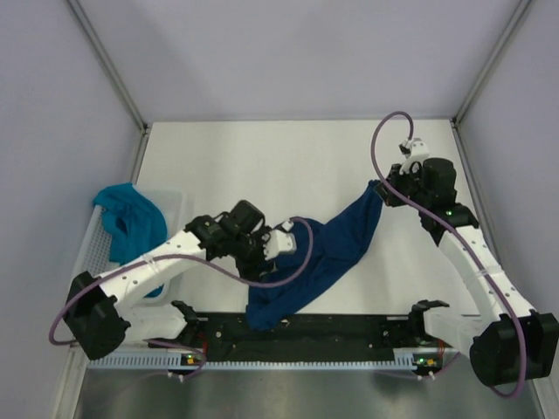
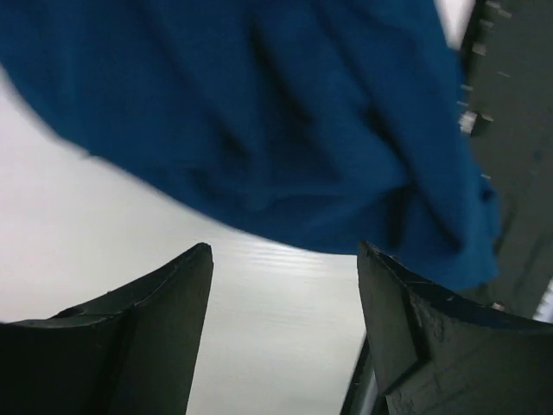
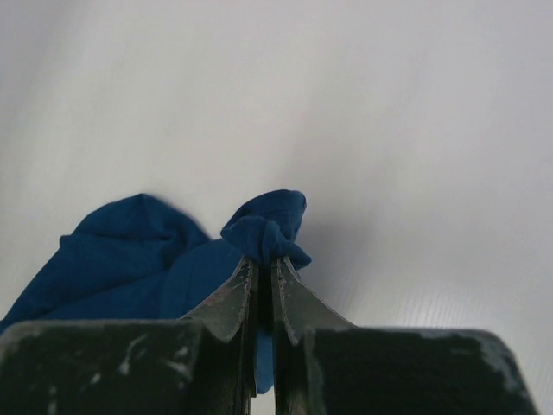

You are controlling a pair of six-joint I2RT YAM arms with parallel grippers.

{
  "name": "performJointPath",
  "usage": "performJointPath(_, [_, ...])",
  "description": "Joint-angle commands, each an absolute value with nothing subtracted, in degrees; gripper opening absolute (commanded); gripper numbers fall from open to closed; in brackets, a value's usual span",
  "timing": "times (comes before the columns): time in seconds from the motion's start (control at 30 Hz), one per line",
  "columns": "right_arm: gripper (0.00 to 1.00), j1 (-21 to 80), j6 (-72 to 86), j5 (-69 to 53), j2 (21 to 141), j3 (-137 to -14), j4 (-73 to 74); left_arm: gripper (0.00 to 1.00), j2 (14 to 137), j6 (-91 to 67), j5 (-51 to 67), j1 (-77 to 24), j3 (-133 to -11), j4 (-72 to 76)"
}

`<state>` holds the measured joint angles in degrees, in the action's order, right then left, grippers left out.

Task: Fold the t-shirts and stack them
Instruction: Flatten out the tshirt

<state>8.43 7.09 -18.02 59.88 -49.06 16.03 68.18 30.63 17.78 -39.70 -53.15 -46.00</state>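
The navy t-shirt [image 1: 327, 249] stretches from the tabletop's near edge to the right gripper [image 3: 265, 264], pinched tight on its corner. The left gripper [image 2: 285, 251] gapes beside it, holding nothing.

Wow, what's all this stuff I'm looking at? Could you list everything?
navy shirt: one, dark blue, stretched from right claw to the near edge of the table
teal shirt: one, teal, bunched in basket
basket: one, white, table's left side
table: one, white
cables: two, purple, along the arms
left claw: one, black, open, beside navy shirt
right claw: one, black, shut on navy shirt
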Motion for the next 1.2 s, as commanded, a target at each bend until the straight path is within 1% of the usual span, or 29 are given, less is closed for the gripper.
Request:
performJointPath(0.0, [0.00, 7.82, 9.49, -11.25, 61.08, -50.10, 12.13, 0.75, 68.64, 32.17, 19.51, -52.44, -50.19, -48.35])
performJointPath(0.13, [0.00, 7.91, 8.97, -11.34, 61.09, -49.75, 12.30, 0.82, 71.89, 34.01, 22.84, -56.77, -50.36, -49.48])
performJointPath(0.3, [0.00, 7.91, 7.47, -10.11, 59.68, -48.52, 13.01, 0.83, 75.93, 33.84, 23.12, -60.46, -49.31, -47.91])
performJointPath(0.37, [0.00, 7.82, 7.12, -10.28, 59.50, -48.34, 13.01, 0.81, 77.95, 33.22, 20.93, -62.22, -48.43, -46.06])
performJointPath(0.4, [0.00, 7.82, 7.21, -10.28, 59.41, -48.34, 13.01, 0.76, 79.09, 33.05, 19.70, -62.66, -48.60, -45.88])
performJointPath(0.43, [0.00, 7.82, 7.12, -10.37, 59.41, -48.43, 13.09, 0.69, 80.75, 33.05, 18.90, -62.67, -49.39, -47.01])
performJointPath(0.47, [0.00, 7.82, 7.03, -10.37, 59.24, -48.51, 13.10, 0.57, 81.73, 33.13, 19.42, -62.58, -50.44, -48.76])
performJointPath(0.5, [0.00, 7.82, 6.86, -10.11, 59.06, -48.52, 13.27, 0.50, 82.09, 33.48, 19.95, -62.58, -50.88, -50.00])
performJointPath(0.57, [0.00, 7.91, 6.68, -9.32, 58.45, -48.69, 13.36, 0.25, 82.00, 34.36, 20.22, -62.58, -50.89, -50.89])
performJointPath(0.6, [0.00, 7.82, 6.51, -8.97, 58.19, -48.78, 13.53, 0.04, 81.83, 34.28, 19.00, -62.58, -50.63, -50.80])
performJointPath(0.63, [0.00, 7.82, 6.33, -8.79, 57.75, -49.04, 13.71, 0.00, 81.91, 33.41, 17.42, -62.49, -50.63, -50.71])
performJointPath(0.73, [0.00, 7.74, 6.07, -8.35, 56.78, -50.70, 14.32, 0.00, 81.22, 30.86, 10.05, -61.70, -51.85, -51.15])
performJointPath(0.8, [0.00, 7.82, 5.63, -8.26, 56.25, -53.16, 15.20, 0.00, 78.68, 29.19, 3.37, -58.38, -55.00, -51.24])
performJointPath(0.83, [0.00, 7.82, 5.28, -8.35, 55.90, -54.57, 15.64, 0.00, 77.18, 29.01, 0.64, -55.05, -56.41, -51.41])
performJointPath(0.93, [0.00, 7.82, 4.57, -8.35, 54.85, -60.36, 16.87, 0.00, 73.49, 29.18, -2.80, -42.67, -67.64, -52.73])
performJointPath(1.0, [0.00, 7.74, 4.31, -8.00, 53.71, -63.96, 17.14, 0.00, 72.08, 29.53, -6.83, -37.47, -74.24, -52.65])
performJointPath(1.17, [0.00, 7.65, 3.96, -7.65, 49.32, -71.70, 18.36, 0.00, 67.68, 31.02, -11.24, -31.30, -84.80, -53.52])
